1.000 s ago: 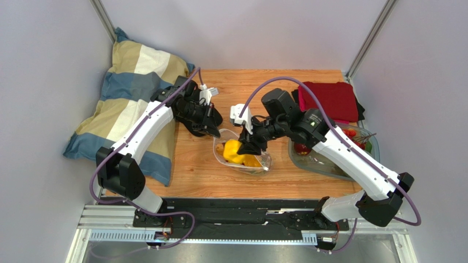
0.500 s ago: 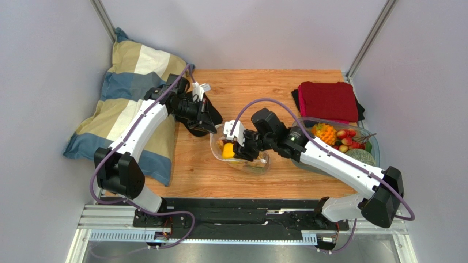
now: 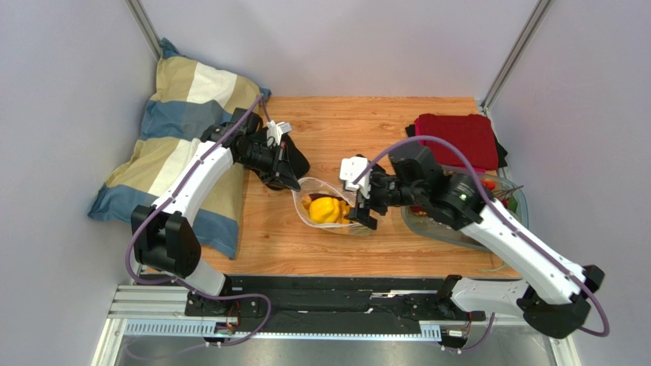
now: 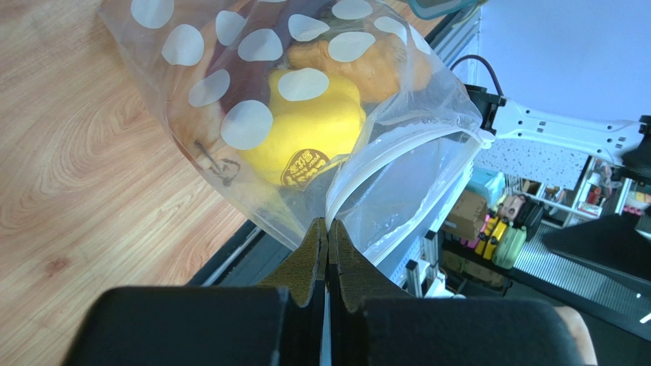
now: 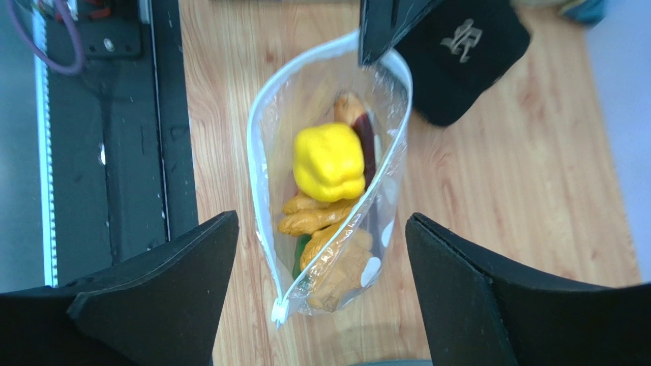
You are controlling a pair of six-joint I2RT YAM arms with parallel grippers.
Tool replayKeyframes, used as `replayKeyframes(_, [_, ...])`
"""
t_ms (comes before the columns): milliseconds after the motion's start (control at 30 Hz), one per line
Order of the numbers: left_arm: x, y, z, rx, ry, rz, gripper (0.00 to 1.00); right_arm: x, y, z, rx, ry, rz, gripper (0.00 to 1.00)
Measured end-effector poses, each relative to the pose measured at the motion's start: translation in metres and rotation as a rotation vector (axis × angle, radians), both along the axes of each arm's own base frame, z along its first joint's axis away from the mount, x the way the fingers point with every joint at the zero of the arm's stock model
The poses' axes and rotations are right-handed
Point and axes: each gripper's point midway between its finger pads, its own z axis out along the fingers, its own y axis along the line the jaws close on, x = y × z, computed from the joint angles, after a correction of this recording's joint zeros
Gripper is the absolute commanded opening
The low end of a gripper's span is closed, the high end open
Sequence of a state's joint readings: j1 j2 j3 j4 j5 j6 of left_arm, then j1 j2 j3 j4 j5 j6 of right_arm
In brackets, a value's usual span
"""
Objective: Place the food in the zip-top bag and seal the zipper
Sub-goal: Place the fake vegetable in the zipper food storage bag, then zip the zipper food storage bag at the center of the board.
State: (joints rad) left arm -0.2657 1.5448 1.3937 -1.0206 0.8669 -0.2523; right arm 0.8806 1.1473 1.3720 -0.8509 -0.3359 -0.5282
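Firstly, the left gripper [image 4: 328, 229] is clamped shut on the rim of the zip-top bag [image 5: 275, 137], holding its mouth agape beside a black cap [image 5: 458, 46]; the bag lies on the wooden table [image 3: 344, 122], zipper [image 5: 256, 191] unsealed, a yellow pepper [image 5: 328, 162] and orange food inside; the right gripper [image 3: 365, 210] hovers over it, fingers spread wide, empty; a grey tray [image 3: 439, 229] sits rightmost.

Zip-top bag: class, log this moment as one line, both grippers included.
left gripper: shut on zip-top bag rim | right gripper: open, over bag | yellow pepper: inside bag | zipper: unsealed
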Motion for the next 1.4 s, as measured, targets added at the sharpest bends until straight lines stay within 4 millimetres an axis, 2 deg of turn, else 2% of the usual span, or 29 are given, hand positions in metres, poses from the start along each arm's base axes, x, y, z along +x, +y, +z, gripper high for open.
replayKeyframes(67, [0.000,0.000,0.000,0.000,0.002,0.001,0.00,-0.011,-0.013,0.018,0.050,-0.031,0.005,0.83])
replayKeyframes(133, [0.000,0.000,0.000,-0.001,0.004,0.003,0.00,-0.016,-0.023,0.020,0.063,-0.047,0.000,0.82])
replayKeyframes(200, [0.000,0.000,0.000,-0.002,0.004,0.004,0.00,-0.026,-0.038,0.008,0.065,-0.067,0.005,0.81])
replayKeyframes(367, [0.001,0.001,0.001,-0.003,0.004,0.006,0.00,-0.046,-0.065,-0.056,-0.005,-0.067,0.033,0.75])
replayKeyframes(467, [0.000,0.001,0.000,-0.003,0.004,0.005,0.00,-0.043,-0.064,-0.076,-0.019,-0.078,0.043,0.72])
replayKeyframes(567, [-0.002,0.002,-0.002,-0.001,0.011,0.004,0.00,-0.035,-0.056,-0.085,-0.018,-0.094,0.042,0.68])
replayKeyframes(800, [-0.005,0.003,-0.002,-0.002,0.009,0.004,0.00,-0.020,-0.046,-0.091,0.005,-0.129,0.038,0.60])
replayKeyframes(1000, [-0.006,0.002,-0.001,-0.008,0.010,0.001,0.00,-0.006,-0.054,-0.105,-0.007,-0.137,0.003,0.61])
replayKeyframes(1100, [-0.007,0.002,-0.001,-0.010,0.014,0.000,0.00,-0.002,-0.059,-0.112,-0.017,-0.124,-0.013,0.58])
replayKeyframes(1300, [-0.007,0.002,-0.001,-0.010,0.014,0.000,0.00,0.003,-0.060,-0.114,-0.002,-0.128,-0.018,0.42])
replayKeyframes(1400, [-0.007,0.002,-0.002,-0.010,0.014,0.000,0.00,0.004,-0.057,-0.112,0.009,-0.133,-0.009,0.20])
